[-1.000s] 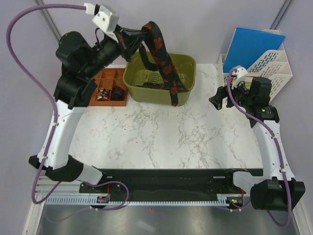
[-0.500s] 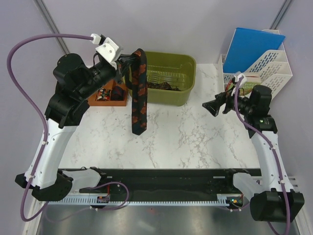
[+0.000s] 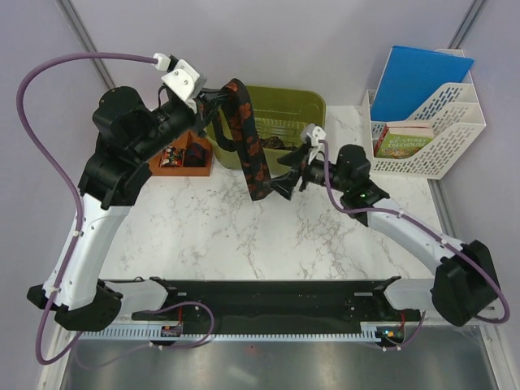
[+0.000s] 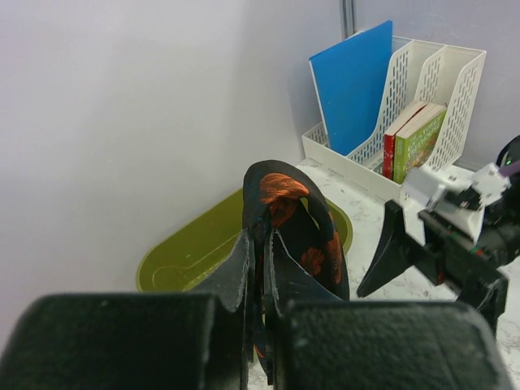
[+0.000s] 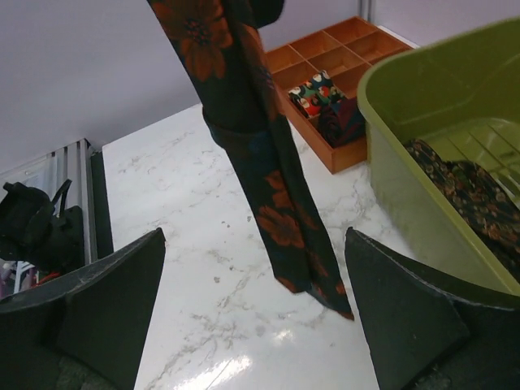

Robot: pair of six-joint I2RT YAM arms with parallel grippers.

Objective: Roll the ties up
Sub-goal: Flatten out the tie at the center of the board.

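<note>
Logging status, left to right. Orange tray (image 5: 321,50) at the far left of the table (image 3: 325,236): two front compartments each hold one of the rolled ties (image 5: 313,91), a patterned coil and a darker coil side by side. The compartments behind them show only bare bottoms. Judged: two ties finished and stowed.

Left pincer (image 3: 223,99) is raised above the gap between tray and bin, clamped tight on one tie (image 3: 248,146). The wrist view shows a loop of fabric standing up past the closed fingers. The rest of the tie hangs down unrolled, its pointed tip well above the table just in front of the bin. The tip does not touch the marble. No coil started on this one.

Green bin (image 3: 313,122): more loose ties (image 5: 467,195) lie in a heap on its floor, count not readable.

Right pincer (image 3: 280,185) is spread to its widest and holds nothing, with the hanging tail just ahead of it, between the lines of the two fingers but not touched.

Judged progress: early to middle. Left to do: lay or steady this tie, roll it, place it in the tray, then repeat for the ties in the bin
</note>
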